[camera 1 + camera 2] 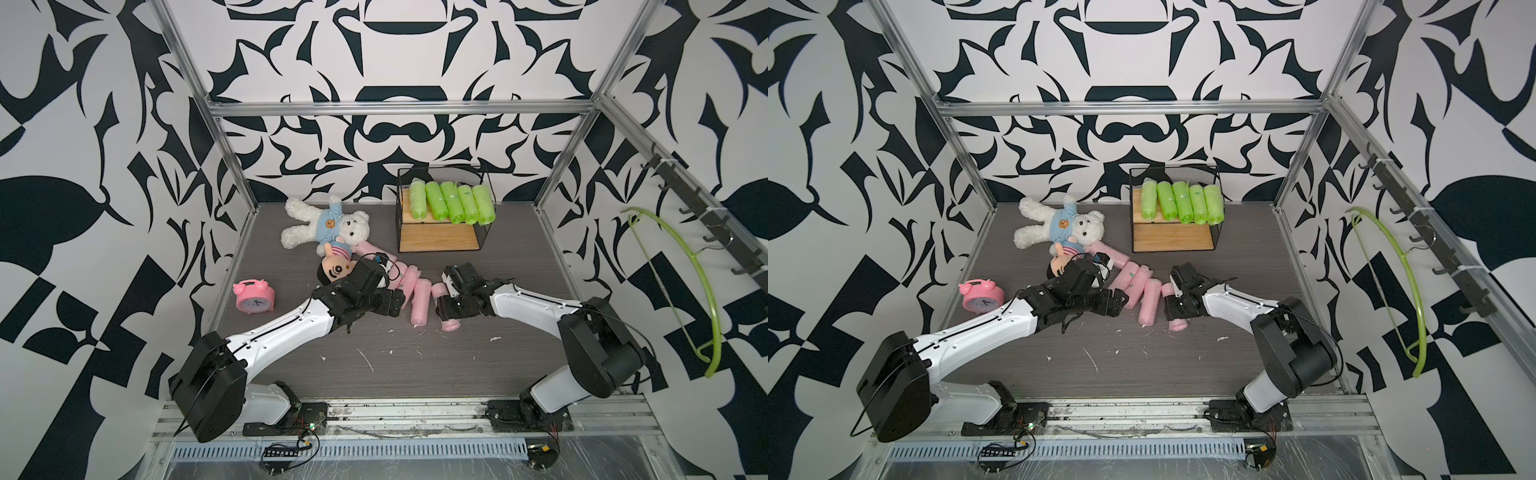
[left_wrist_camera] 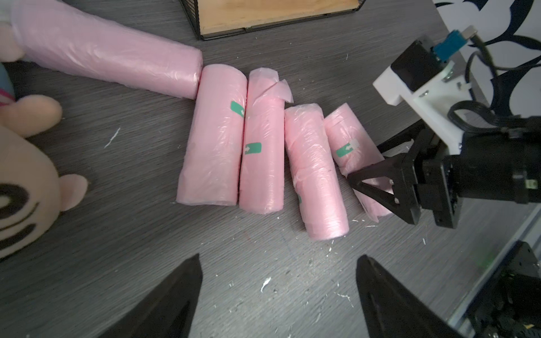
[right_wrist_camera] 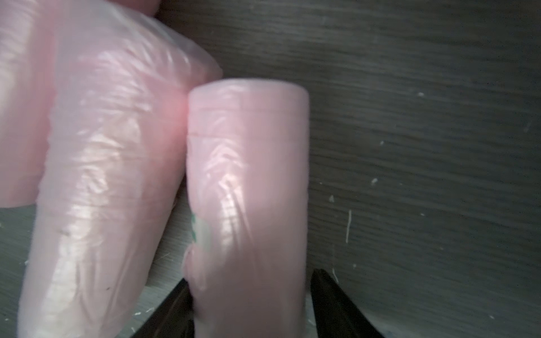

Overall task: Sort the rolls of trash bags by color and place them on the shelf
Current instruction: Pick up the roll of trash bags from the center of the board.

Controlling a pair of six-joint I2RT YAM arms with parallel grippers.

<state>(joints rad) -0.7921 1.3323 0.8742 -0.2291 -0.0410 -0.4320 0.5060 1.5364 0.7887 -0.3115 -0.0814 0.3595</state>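
Left gripper [image 2: 279, 257]: jaws wide apart, empty, over bare table [image 1: 415, 365] just near of the pink rolls [image 2: 260, 146]. These lie side by side mid-table. Right gripper [image 3: 249, 282]: clamped on the rightmost pink roll [image 3: 248, 190], low at the table. Shelf [image 1: 436, 239] at the back, just right of centre, well apart from both grippers, five green rolls [image 1: 451, 203] across its top.

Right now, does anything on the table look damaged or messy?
Yes. One pink roll has a torn flap of plastic sticking loose from its end, so it looks partly unwound. White scraps lie scattered over the table near the arms, like shreds of debris.
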